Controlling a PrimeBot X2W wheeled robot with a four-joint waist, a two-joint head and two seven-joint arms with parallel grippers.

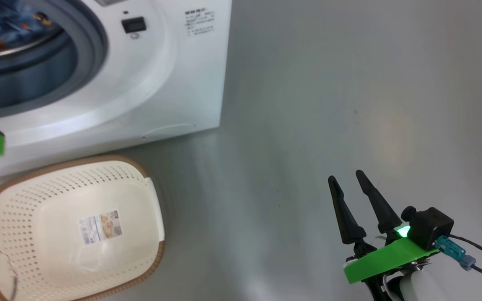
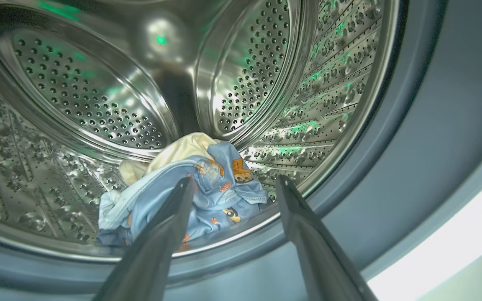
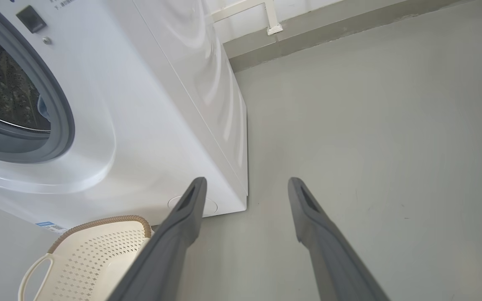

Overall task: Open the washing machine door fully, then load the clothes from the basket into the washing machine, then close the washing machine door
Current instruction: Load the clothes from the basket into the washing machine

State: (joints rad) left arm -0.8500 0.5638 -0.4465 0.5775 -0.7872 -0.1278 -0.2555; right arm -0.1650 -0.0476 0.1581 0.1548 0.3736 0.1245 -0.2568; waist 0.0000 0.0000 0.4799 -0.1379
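Your left gripper [image 2: 236, 179]: fingers spread wide, nothing between them. The clothes [image 2: 220, 188] lie heaped just ahead of its tips, low in the drum [image 2: 78, 92] of the washing machine [image 1: 161, 83]. Your right gripper [image 1: 345, 175]: also wide apart, holding nothing, over the floor [image 1: 329, 104]. The basket [image 1: 57, 188] sits well to its left, near the machine's front.

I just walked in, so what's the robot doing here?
The light blue cartoon-print clothes lie inside the perforated steel drum of the big white front-loading washing machine. The robot's left end effector is open at the drum's mouth, holding nothing. The cream perforated plastic basket on the grey floor is empty. The right end effector hangs open over the floor.
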